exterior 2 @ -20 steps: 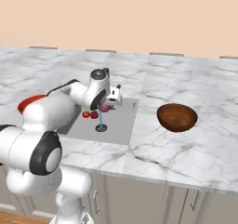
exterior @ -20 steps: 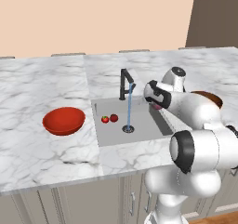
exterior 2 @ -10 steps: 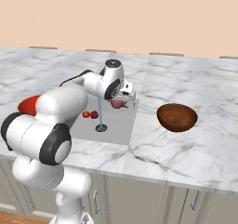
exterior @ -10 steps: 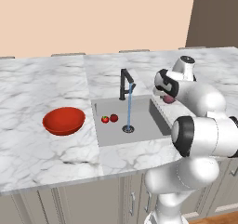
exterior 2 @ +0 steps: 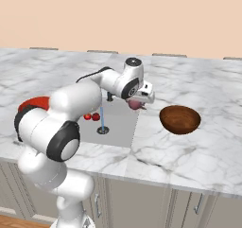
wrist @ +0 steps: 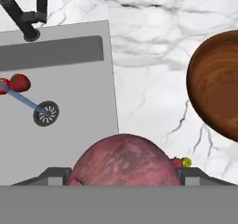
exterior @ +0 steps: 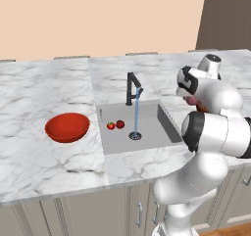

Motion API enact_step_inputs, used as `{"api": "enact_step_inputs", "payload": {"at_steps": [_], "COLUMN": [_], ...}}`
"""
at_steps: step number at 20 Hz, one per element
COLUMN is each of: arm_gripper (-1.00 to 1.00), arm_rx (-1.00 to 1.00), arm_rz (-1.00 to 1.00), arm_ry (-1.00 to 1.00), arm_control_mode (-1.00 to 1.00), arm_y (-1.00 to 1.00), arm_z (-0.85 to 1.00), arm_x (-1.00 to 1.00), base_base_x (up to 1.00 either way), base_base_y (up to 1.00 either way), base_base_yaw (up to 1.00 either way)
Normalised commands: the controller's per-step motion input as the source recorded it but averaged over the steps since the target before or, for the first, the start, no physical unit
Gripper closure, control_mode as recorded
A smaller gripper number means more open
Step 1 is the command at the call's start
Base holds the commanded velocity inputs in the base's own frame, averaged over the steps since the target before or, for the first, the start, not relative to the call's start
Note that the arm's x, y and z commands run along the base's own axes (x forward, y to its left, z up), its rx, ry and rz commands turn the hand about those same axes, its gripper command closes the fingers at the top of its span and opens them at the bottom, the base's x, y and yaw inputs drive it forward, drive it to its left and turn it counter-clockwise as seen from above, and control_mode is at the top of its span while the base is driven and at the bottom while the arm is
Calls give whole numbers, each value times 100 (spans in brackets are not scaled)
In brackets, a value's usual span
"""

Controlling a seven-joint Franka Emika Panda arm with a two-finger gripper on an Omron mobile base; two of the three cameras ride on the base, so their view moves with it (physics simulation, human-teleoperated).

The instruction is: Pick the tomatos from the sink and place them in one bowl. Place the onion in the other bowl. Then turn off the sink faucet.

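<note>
While clamped on the onion (exterior 2: 136, 103), pincer (exterior 2: 138, 104) hovers mid-frame, left of brown bowl (exterior 2: 179, 119), over surface (exterior 2: 189, 149).

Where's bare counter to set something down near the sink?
Bare marble lies between the sink and the brown bowl, and between the red bowl and the sink's left rim. It is crowded in the basin near the faucet, with two tomatoes and running water.
</note>
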Motion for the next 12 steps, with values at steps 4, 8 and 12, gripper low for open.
{"api": "enact_step_inputs", "payload": {"at_steps": [4,8,12], "arm_gripper": [100,100,100], "arm_rx": [0,0,0], "arm_rz": [-4,-4,-1], "arm_ry": [2,0,0], "arm_control_mode": [-100,-100,-100], "arm_y": [-62,-63,-66], "arm_z": [16,11,0], "arm_x": [3,5,7], "base_base_x": [0,0,0], "base_base_y": [0,0,0], "base_base_yaw": [0,0,0]}}
